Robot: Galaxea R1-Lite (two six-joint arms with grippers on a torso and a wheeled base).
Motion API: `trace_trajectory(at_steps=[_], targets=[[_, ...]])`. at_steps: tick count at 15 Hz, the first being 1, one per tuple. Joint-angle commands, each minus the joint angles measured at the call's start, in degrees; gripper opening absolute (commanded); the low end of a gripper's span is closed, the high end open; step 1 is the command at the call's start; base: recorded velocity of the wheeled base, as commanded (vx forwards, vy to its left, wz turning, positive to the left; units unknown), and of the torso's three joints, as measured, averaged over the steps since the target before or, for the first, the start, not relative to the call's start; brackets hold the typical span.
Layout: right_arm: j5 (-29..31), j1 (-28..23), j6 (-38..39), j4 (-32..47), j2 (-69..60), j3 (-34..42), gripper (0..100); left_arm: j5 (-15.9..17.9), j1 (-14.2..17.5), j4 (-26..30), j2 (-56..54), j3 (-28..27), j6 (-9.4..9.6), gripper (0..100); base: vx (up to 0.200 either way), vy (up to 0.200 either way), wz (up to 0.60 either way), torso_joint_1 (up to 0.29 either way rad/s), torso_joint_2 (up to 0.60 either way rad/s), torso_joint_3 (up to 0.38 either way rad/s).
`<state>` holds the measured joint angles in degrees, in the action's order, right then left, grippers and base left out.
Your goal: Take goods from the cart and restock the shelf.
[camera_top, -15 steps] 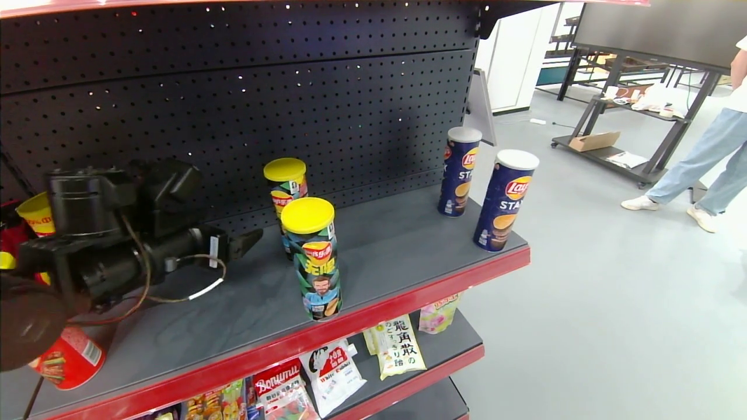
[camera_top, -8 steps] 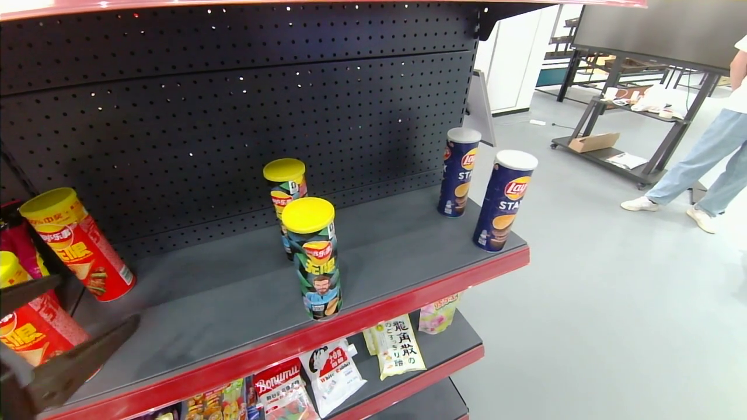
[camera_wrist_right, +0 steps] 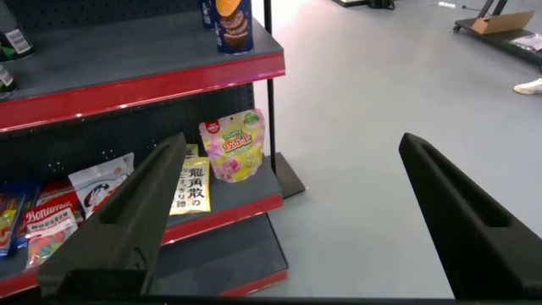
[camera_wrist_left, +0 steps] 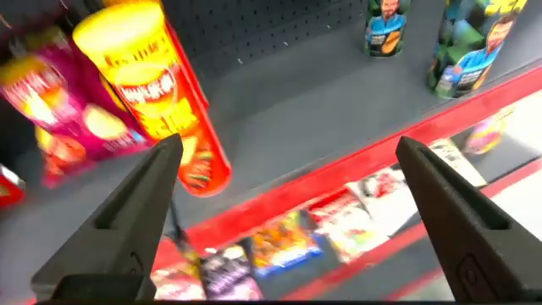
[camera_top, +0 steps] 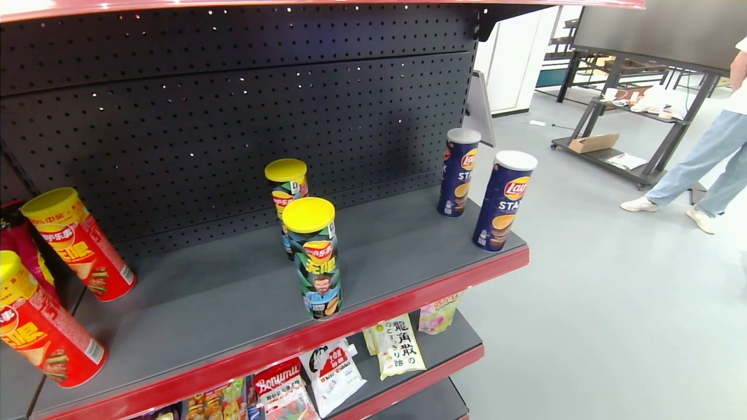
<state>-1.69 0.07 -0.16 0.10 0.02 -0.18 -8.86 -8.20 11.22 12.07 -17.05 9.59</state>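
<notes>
Head view showed the shelf partly stocked. Its upper board carried six standing canisters, grouped in three pairs:
- two red canisters at the robot's left end, one behind the other
- two green canisters with yellow lids near the middle, the front one close to the red front lip
- two blue canisters with pale lids at the right end

Wide bare stretches of board lay between the pairs, so restocking was judged to be under way but unfinished. The gaps looked able to take further canisters.

The lower tier held snack bags leaning back along its front.

Left wrist view showed the left gripper spread wide and holding nothing. It was out in front of the shelf lip, near a red canister and a magenta pack beside it.

Right wrist view showed the right gripper likewise spread wide and empty, off the right end of the shelf, above the floor and facing the lower tier.

With both grippers empty, no item was in transit. The next step was judged to be fetching another item from the cart
</notes>
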Motion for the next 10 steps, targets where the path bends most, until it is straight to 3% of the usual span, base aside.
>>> trace_trajectory(at_steps=[1,8,10], targets=[[-0.1,0.0,0.0,0.0,0.0,0.0,100,0.1,-0.1,-0.1,-2.1,0.4,1.04,100,0.000,0.000,0.00,0.000,0.00,0.000],[0.2,0.0,-0.4,0.0,0.0,0.0,100,0.6,-0.5,-0.2,-2.4,0.4,1.39,100,0.000,0.000,0.00,0.000,0.00,0.000],[0.3,0.0,-0.4,0.0,0.0,0.0,100,0.8,-0.7,-0.2,-2.3,0.4,1.39,100,0.000,0.000,0.60,-0.002,0.00,0.002]])
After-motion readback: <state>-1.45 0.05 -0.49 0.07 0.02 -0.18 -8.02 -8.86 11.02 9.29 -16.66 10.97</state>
